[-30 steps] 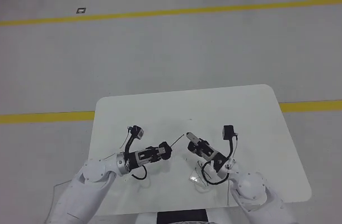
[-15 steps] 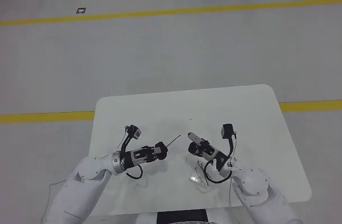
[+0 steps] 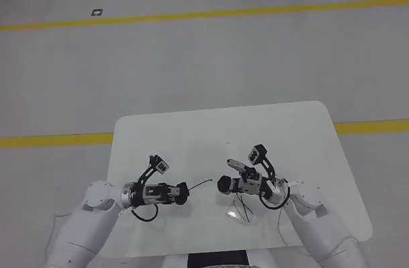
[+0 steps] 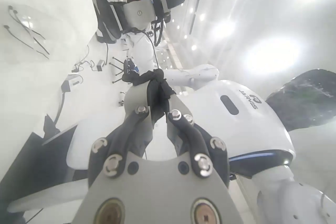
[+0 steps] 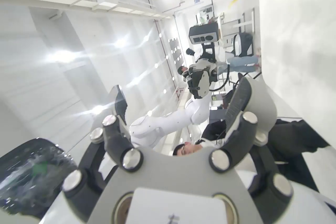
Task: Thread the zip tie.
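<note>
- Left gripper point(image 4: 157, 83), pinched shut on a thin black zip tie point(image 3: 200, 184) over the white table point(image 3: 291, 134).
- Right gripper point(image 5: 181, 96), fingers spread wide and empty, near the tie's free end.
- Likely best: hold the tie steady and grasp just behind its tip.

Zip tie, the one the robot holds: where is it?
In the top view the zip tie sticks out of the left arm's fingers over the white table, its tip pointing toward the right arm's fingers.
</note>
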{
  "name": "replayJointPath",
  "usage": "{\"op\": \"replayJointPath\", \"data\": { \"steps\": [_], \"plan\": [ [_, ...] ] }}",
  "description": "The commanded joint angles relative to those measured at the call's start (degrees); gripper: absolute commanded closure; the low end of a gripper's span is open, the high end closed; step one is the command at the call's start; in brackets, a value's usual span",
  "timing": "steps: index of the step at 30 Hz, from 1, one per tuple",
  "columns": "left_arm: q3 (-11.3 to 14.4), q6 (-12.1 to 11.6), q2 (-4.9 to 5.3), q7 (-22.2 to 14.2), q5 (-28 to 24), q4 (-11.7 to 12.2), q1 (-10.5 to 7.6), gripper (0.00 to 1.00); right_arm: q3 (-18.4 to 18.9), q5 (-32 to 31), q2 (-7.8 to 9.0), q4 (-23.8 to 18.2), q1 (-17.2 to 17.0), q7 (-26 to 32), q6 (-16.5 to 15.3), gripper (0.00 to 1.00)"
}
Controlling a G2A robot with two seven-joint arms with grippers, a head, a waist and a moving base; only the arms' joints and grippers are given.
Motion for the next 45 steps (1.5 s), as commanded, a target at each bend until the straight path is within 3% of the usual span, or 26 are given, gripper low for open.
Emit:
{"op": "replayJointPath", "data": {
  "steps": [1,6,8,11,14,17,19,26,29,35,36,37,45],
  "plan": [
    [0.8,-1.4,0.49,0.0,2.3,-0.2,-0.57,1.00,0.0,-0.1,0.00,-0.1,0.0,-0.4,-0.1,0.00],
    [0.8,-1.4,0.49,0.0,2.3,-0.2,-0.57,1.00,0.0,-0.1,0.00,-0.1,0.0,-0.4,-0.1,0.00],
    [1.0,-0.7,0.37,1.8,1.1,-0.2,-0.52,1.00,-0.3,1.1,-0.07,0.3,-0.2,-0.8,0.2,0.00],
    [1.4,0.5,0.45,1.5,1.4,1.2,-1.05,1.00,-0.8,1.9,0.04,2.0,0.6,0.8,0.9,0.00],
    [1.9,1.3,0.41,0.0,-1.6,2.0,-1.18,1.00,-1.2,3.3,0.11,3.9,1.6,3.4,0.9,0.00],
    [3.0,1.3,0.66,0.0,-2.4,2.1,-1.31,1.00,-2.0,4.0,0.14,5.4,2.7,6.6,0.1,0.00],
    [3.6,-0.2,1.04,0.0,-0.7,1.5,-1.50,1.00,-2.0,4.0,0.14,5.4,2.7,6.6,0.1,0.00],
    [3.8,0.3,0.96,1.1,-1.1,1.2,-1.44,1.00,-2.1,4.1,0.11,5.4,2.7,5.8,0.2,0.00],
    [4.2,1.0,0.91,1.5,-2.3,1.7,-1.57,1.00,-2.3,3.6,0.05,5.6,2.5,2.6,-1.4,0.00],
    [4.8,1.3,1.03,0.0,-5.1,2.4,-1.81,1.00,-2.9,4.4,0.01,6.8,2.6,2.4,-5.2,0.00],
    [4.8,1.3,1.06,0.0,-5.1,2.4,-1.82,1.00,-3.0,4.7,-0.01,7.1,2.6,2.5,-5.6,0.27],
    [4.8,1.3,1.06,0.0,-5.1,2.4,-1.82,1.00,-3.1,5.0,-0.01,7.3,2.7,2.7,-6.1,0.48],
    [4.8,1.3,1.06,0.0,-5.1,2.4,-1.82,1.00,-3.2,8.2,0.13,9.6,3.0,5.9,-7.8,0.68]
  ]
}}
